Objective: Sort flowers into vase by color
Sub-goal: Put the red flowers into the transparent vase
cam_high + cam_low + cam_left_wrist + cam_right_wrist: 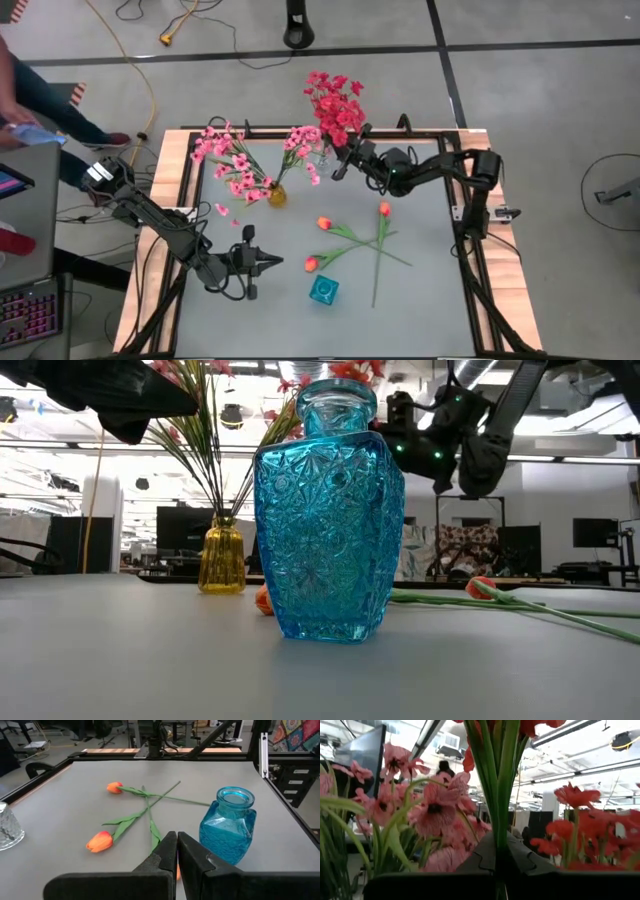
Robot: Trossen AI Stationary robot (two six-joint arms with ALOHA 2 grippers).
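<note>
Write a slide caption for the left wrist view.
Left gripper shut above three orange tulips beside the blue vase.

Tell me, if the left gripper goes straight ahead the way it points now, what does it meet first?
Probably the orange tulips lying just ahead of the left gripper; the blue vase stands slightly aside.

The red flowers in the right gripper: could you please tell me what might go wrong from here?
1. The right gripper is shut on the stems of the red flowers, close to the pink flowers in the yellow vase. The blossoms might snag and tip that vase.
2. The left gripper, shut, sits near the blue vase and might knock it.
3. The orange tulips lie with crossed stems, so lifting one might drag another.
</note>
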